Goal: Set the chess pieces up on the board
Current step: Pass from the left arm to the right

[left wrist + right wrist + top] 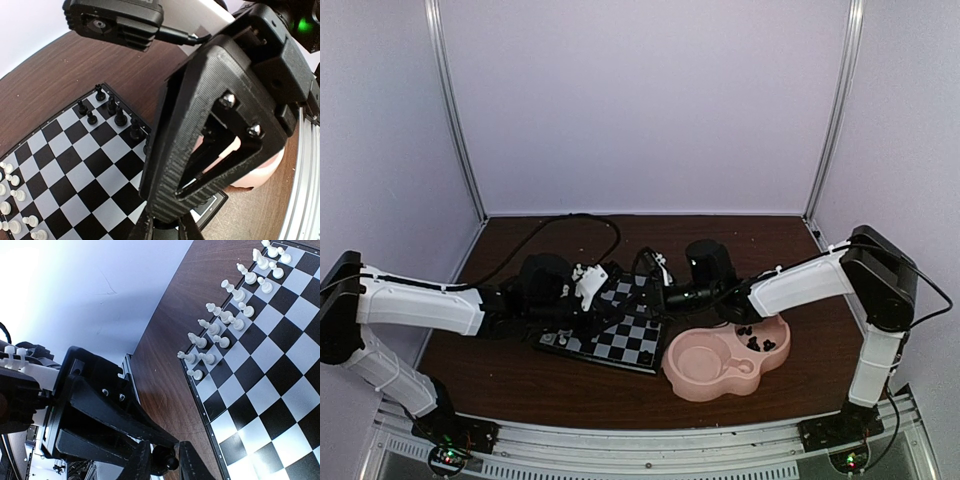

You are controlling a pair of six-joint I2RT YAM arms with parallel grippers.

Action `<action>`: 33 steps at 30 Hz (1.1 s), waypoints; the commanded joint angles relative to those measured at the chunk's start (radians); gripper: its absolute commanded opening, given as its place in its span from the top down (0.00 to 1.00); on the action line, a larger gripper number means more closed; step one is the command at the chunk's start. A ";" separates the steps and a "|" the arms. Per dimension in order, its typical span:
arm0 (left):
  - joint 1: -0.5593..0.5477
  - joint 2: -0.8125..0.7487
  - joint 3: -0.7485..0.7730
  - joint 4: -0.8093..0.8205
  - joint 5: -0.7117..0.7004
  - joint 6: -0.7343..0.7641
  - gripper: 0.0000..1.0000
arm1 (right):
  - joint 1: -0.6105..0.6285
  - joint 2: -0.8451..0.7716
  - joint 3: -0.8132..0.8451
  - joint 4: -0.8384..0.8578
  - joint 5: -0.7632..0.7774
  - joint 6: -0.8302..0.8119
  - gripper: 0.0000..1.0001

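1. The worktop (520, 370) looks like dark brown wood-grain laminate, smooth, with a low sheen.
2. The board (260, 390) is smooth and flat, and its checks carry a faint satin shine.
3. The white chess pieces (215, 329) are smooth, slightly glossy plastic.
4. The black chess piece (165, 459) at the right claw (165, 467) is shiny plastic; the claw's fingers (141, 465) are matt black.
5. The right claw's frame (200, 90) is black printed plastic, finely ridged, with bright metal screws (227, 100).
6. The pink dish (705, 368) is smooth, matt plastic.
7. The arm casings (420, 305) are smooth white plastic; the front rail (640, 445) is dull metal.
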State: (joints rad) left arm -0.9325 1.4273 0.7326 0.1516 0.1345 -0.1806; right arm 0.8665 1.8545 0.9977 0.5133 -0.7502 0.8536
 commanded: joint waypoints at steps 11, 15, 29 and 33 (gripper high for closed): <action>-0.002 -0.038 -0.023 0.075 -0.047 0.021 0.85 | -0.018 0.040 -0.005 0.105 -0.054 0.083 0.98; -0.002 -0.034 -0.019 0.073 -0.047 0.020 0.77 | -0.020 0.026 -0.012 0.095 -0.044 0.069 1.00; 0.061 -0.138 -0.106 0.137 -0.120 -0.154 0.44 | -0.017 -0.099 0.032 -0.334 0.276 -0.301 1.00; 0.073 -0.180 -0.119 0.103 -0.245 -0.185 0.46 | 0.037 -0.087 0.106 -0.515 0.466 -0.409 1.00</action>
State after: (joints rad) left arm -0.8738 1.2900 0.6296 0.2211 0.0017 -0.3031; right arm 0.8566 1.7782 1.0248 0.2043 -0.5072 0.5926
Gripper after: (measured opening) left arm 0.554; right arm 0.064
